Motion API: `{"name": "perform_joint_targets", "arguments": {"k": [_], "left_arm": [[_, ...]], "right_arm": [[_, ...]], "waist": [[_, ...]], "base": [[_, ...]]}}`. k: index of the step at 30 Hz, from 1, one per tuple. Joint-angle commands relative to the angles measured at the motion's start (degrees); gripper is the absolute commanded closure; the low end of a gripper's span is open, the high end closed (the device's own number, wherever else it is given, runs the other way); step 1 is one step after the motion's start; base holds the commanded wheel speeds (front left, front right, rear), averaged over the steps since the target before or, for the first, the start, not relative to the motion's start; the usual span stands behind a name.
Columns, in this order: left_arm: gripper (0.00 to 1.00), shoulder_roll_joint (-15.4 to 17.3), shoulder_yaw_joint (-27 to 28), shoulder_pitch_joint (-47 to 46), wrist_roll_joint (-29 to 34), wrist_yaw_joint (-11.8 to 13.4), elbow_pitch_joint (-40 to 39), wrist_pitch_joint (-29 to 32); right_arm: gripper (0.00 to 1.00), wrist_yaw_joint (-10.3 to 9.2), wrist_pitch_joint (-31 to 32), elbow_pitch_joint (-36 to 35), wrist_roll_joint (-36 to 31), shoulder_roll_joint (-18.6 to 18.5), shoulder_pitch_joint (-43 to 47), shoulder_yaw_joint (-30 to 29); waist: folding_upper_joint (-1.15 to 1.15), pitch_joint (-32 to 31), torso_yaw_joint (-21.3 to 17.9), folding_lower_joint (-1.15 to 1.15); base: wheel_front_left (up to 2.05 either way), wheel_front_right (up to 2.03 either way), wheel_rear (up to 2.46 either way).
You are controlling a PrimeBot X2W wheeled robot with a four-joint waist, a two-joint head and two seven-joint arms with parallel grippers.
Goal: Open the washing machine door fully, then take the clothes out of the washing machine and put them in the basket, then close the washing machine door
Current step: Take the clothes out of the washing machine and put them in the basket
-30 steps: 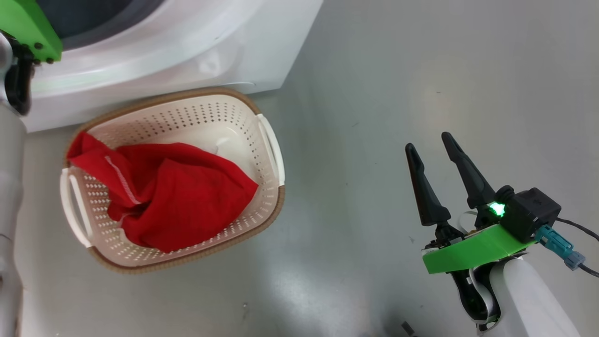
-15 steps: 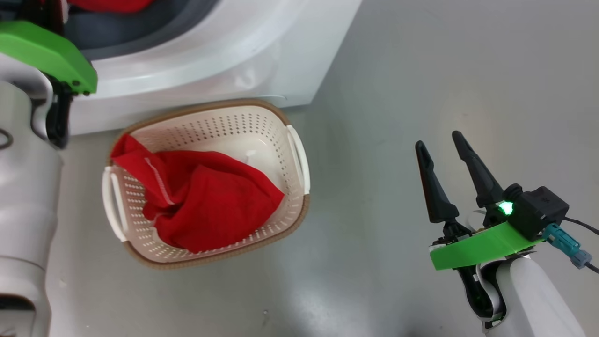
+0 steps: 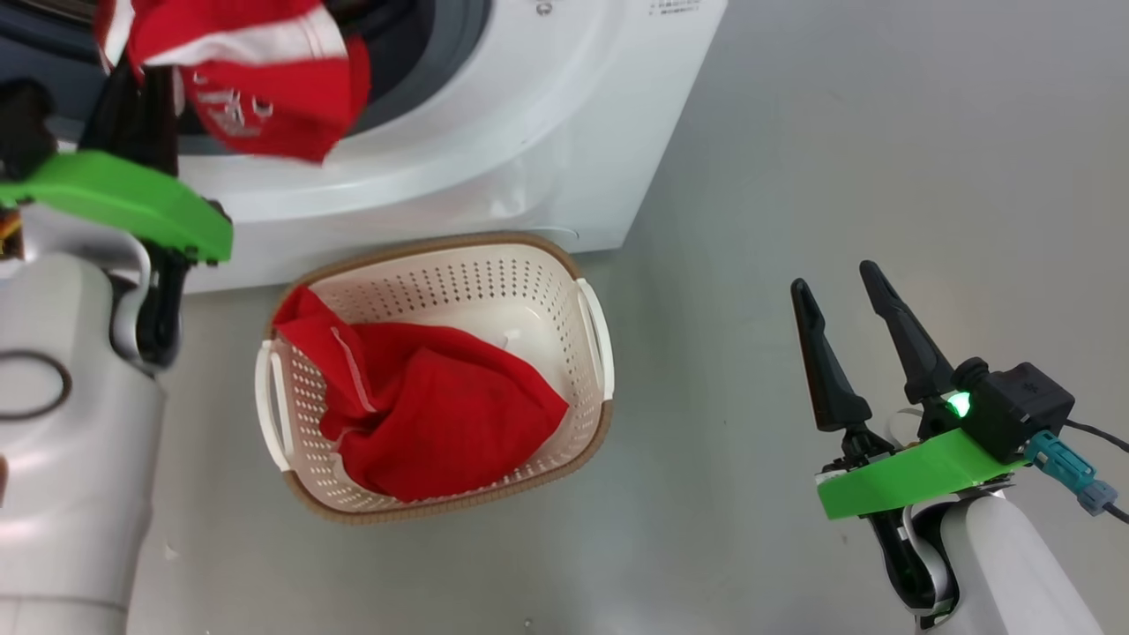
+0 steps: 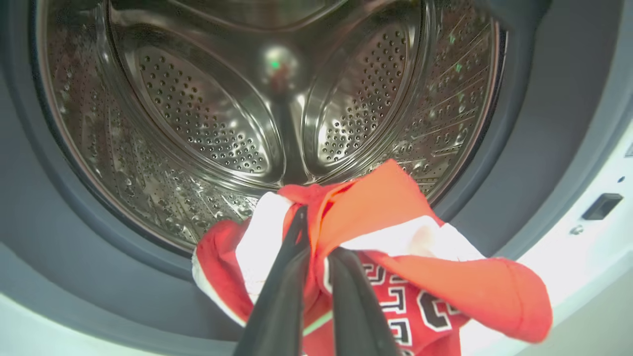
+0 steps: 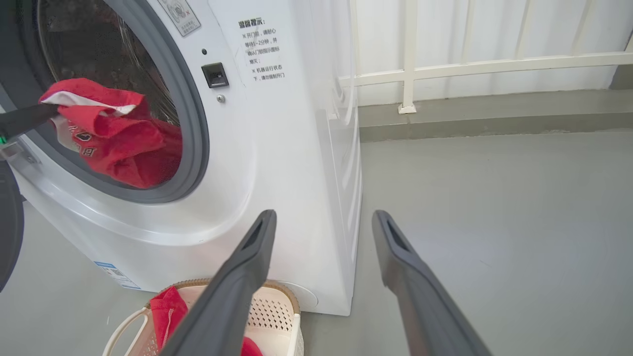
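My left gripper is shut on a red garment with white trim and lettering, holding it in front of the washing machine's steel drum at the lower rim of the opening. The head view has that garment hanging above the machine's white front. Below it on the floor stands the cream basket with another red garment in it. My right gripper hovers open and empty over the floor, right of the basket. A dark curved edge at the left border may be the open door.
Grey floor stretches to the right of the machine and basket. In the right wrist view a white railing and a low kerb run behind the machine's right side. The basket sits close against the machine's base.
The head camera has shifted, bringing more of the machine's opening into view. My left gripper with the red garment now shows at the opening. The right gripper stays open.
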Motion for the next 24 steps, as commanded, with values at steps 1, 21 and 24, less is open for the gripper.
{"name": "perform_joint_targets", "arguments": {"k": [1, 21, 24], "left_arm": [[1.00, 2.39, 1.84, 1.82, 0.10, 0.38, -3.13, -0.67], [1.00, 1.03, 2.28, 24.85, 0.69, 5.67, -29.65, 1.28], [1.00, 1.12, 2.16, 27.54, 0.58, 6.68, -33.84, 2.49]], "right_arm": [[0.00, 0.36, -0.36, -1.08, -0.99, -0.15, 0.78, 0.69], [0.00, 0.36, -0.36, -0.15, -2.25, -0.15, 3.68, -0.58], [0.00, 0.36, -0.36, -0.07, -2.19, -0.15, 4.11, -0.61]], "waist": [[0.00, -1.14, 0.51, 0.00], [0.00, -9.92, 3.15, 0.00], [0.00, -10.84, 3.46, 0.00]], "base": [[0.00, 0.00, 0.00], [0.00, 0.00, 0.00], [0.00, 0.00, 0.00]]}}
